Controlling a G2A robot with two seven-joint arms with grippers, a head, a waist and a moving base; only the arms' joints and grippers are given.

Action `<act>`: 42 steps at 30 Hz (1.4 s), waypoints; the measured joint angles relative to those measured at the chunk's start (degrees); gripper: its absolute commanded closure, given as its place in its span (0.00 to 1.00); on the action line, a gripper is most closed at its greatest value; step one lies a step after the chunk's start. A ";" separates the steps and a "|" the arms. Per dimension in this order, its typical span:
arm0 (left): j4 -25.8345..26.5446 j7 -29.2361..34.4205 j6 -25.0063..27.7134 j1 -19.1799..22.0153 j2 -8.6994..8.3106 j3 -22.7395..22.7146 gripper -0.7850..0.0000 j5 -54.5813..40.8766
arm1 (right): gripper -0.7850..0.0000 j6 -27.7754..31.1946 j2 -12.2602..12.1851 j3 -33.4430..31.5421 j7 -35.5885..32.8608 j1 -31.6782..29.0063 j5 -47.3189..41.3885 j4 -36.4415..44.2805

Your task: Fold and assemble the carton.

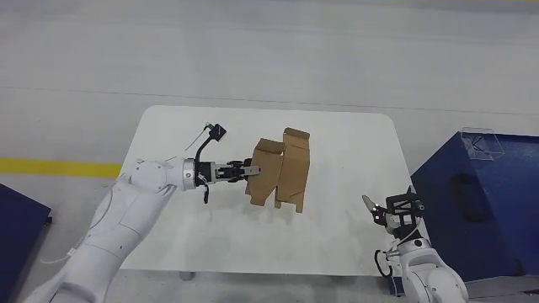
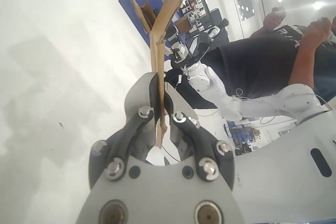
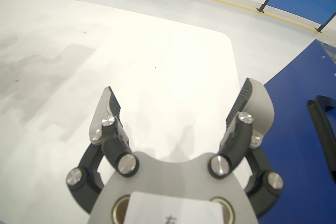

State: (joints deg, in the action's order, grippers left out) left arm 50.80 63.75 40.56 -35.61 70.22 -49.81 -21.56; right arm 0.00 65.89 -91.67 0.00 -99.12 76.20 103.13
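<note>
Left pincer (image 2: 158,80) is clamped on one edge of the carton (image 1: 282,168). A doubled cardboard wall sits edge-on in the clamp and runs straight out ahead of me. I read the edge grip as deliberate: it leaves the rest of the panels free for folding.

The carton hangs just beyond the pincer, half-opened, with flaps splaying apart farther out. It looks lifted off the bench (image 1: 337,244), though I can't confirm the lower edge isn't touching. I'd guess it's raised so the panels swing without dragging.

Right pincer (image 3: 181,101) is spread wide with nothing in it, over the bench's near right corner. The carton is well apart, far ahead of it and to its left. It's probably parked clear, jaws pre-opened to take the opposite side. A blue bin (image 3: 296,117) sits just beside it, off the bench edge.

Task looks early: no box shape yet and no flaps tucked. Risk: the grip is thin, so the carton may pivot when pushed.
</note>
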 measured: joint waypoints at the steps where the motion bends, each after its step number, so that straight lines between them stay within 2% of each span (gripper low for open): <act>1: -0.03 0.00 0.00 0.02 0.02 0.01 1.00 0.00 | 0.00 0.00 0.00 0.00 0.00 0.00 0.00 0.00; 8: -0.03 0.01 -0.01 0.02 0.02 0.01 1.00 -0.01 | 0.00 0.15 0.01 0.07 -0.12 -0.02 -0.15 0.13; 10: -0.01 0.00 -0.02 0.00 0.02 0.00 1.00 -0.02 | 0.00 2.51 0.00 0.12 -2.31 -0.04 -2.54 1.59; 13: 2.00 -0.82 -0.95 -1.60 -0.08 -0.82 1.00 -2.70 | 0.00 9.92 -0.30 -2.52 -14.34 1.86 -14.81 5.31; 17: 5.64 0.63 -0.81 -4.03 -0.60 -2.65 1.00 -7.34 | 0.00 18.38 -1.29 -6.21 -37.40 8.04 -37.49 6.22; 21: 8.85 1.38 -1.37 -6.06 -1.08 -3.95 1.00 -10.42 | 0.00 16.77 -2.41 -5.93 -60.68 18.16 -60.01 1.14; 23: 10.05 1.87 -1.89 -6.97 -1.32 -4.47 1.00 -11.31 | 0.00 14.98 -2.58 -2.72 -69.36 23.95 -67.13 -3.03; 25: 10.49 1.62 -1.87 -7.63 -1.41 -4.80 1.00 -11.44 | 0.00 14.11 -2.53 0.40 -74.89 28.29 -72.47 -6.54; 26: 10.76 1.63 -2.24 -8.06 -1.41 -4.82 1.00 -11.88 | 0.00 14.30 -2.47 1.96 -77.09 30.59 -75.16 -8.38; 29: 11.25 1.56 -2.71 -8.80 -1.38 -4.81 1.00 -11.77 | 0.00 16.72 -2.33 4.49 -78.14 33.42 -79.74 -10.69; 34: 11.81 1.06 -3.96 -9.78 -1.20 -4.74 1.00 -12.77 | 0.00 19.06 -2.51 4.97 -76.96 33.67 -84.14 -10.99; 35: 11.98 1.47 -3.89 -10.02 -1.17 -4.70 1.00 -13.04 | 0.11 18.67 -2.55 5.16 -76.48 33.70 -84.82 -10.85; 36: 12.03 1.77 -3.89 -10.17 -1.16 -4.63 1.00 -12.96 | 0.53 17.93 -2.56 5.55 -76.05 33.86 -84.79 -10.84; 37: 12.04 2.12 -4.07 -10.23 -1.16 -4.50 1.00 -12.60 | 0.65 16.99 -2.56 6.18 -75.42 34.08 -84.20 -10.78; 39: 12.23 3.11 -4.60 -10.26 -1.13 -4.18 1.00 -11.86 | 0.77 15.86 -2.47 7.92 -73.80 34.29 -83.13 -10.45; 40: 12.47 3.56 -4.43 -10.39 -1.13 -4.15 1.00 -11.76 | 0.95 15.66 -2.45 8.66 -73.46 34.31 -83.17 -10.46; 41: 12.76 3.90 -4.24 -10.55 -1.13 -4.12 1.00 -11.69 | 1.00 15.55 -2.46 9.05 -73.32 34.37 -83.38 -10.54; 42: 13.11 4.11 -4.16 -10.73 -1.17 -4.10 1.00 -11.52 | 1.00 15.52 -2.47 9.37 -73.27 34.44 -83.70 -10.66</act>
State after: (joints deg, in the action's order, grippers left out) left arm 63.91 67.86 36.40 -46.34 69.06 -53.91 -33.08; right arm 15.52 63.42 -82.31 -73.27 -64.69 -7.50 92.47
